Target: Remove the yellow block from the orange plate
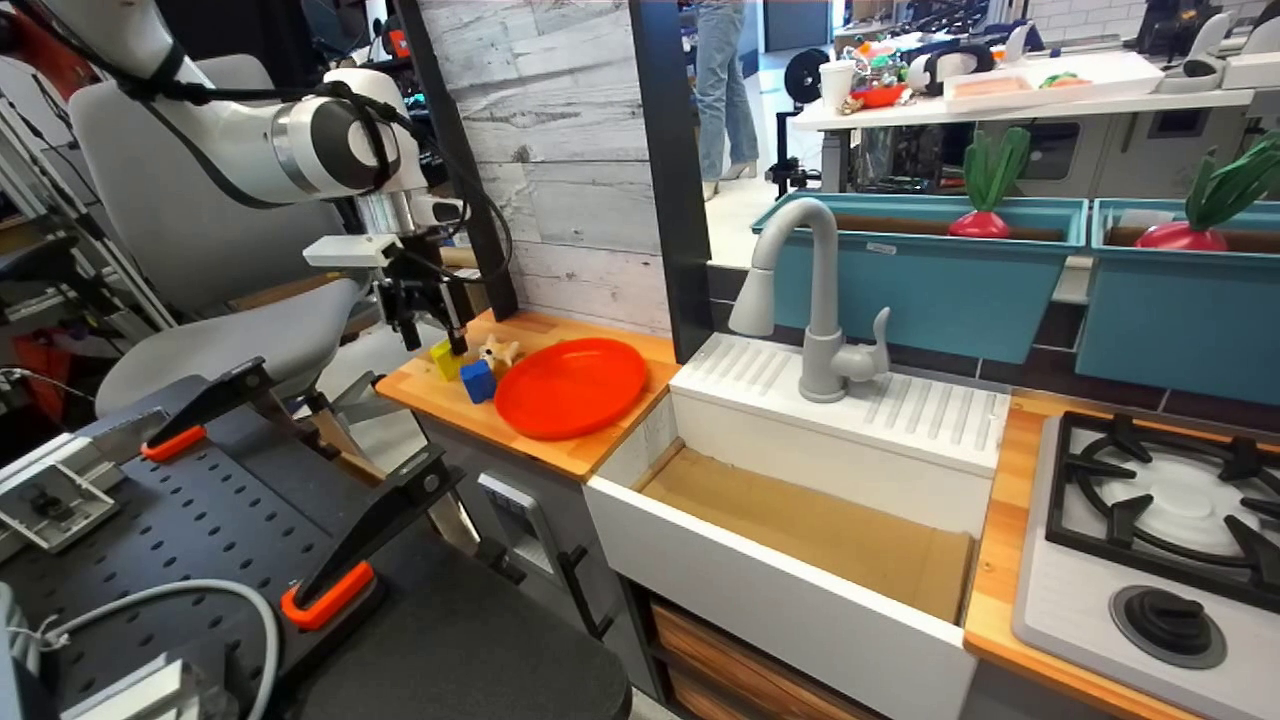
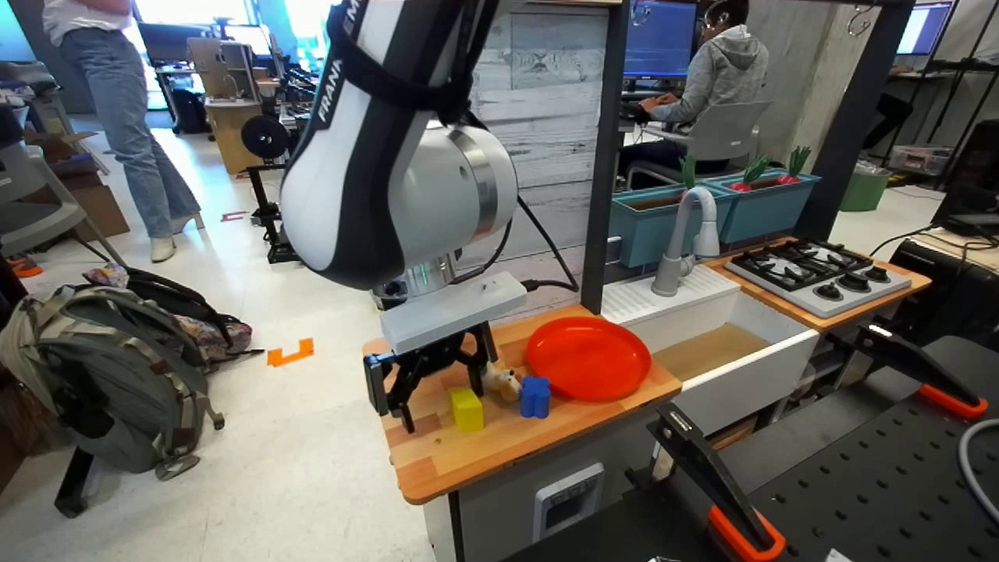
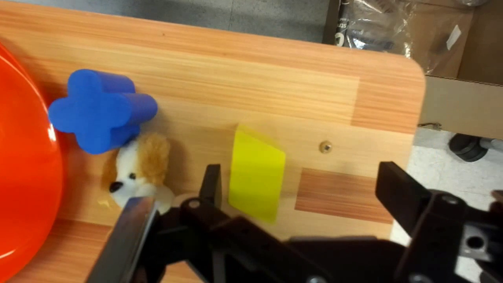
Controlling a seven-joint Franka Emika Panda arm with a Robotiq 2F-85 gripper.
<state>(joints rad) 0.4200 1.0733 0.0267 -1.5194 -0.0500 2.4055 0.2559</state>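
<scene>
The yellow block (image 1: 446, 362) stands on the wooden counter, apart from the orange plate (image 1: 572, 388). It also shows in an exterior view (image 2: 467, 410) and in the wrist view (image 3: 257, 177). The plate, with nothing on the part I see, also shows in an exterior view (image 2: 589, 359) and at the left edge of the wrist view (image 3: 23, 165). My gripper (image 3: 300, 173) is open and empty, low over the counter (image 2: 442, 407). In the wrist view the block appears between the fingers, close to the left one. I cannot tell the exact height of the fingertips.
A blue flower-shaped block (image 3: 98, 112) and a small plush dog (image 3: 137, 169) stand between the yellow block and the plate. The counter's rounded corner (image 3: 412, 70) is near. A sink (image 1: 800, 530) and grey faucet (image 1: 822, 300) lie beyond the plate. A wood-panel wall (image 1: 570, 170) stands behind.
</scene>
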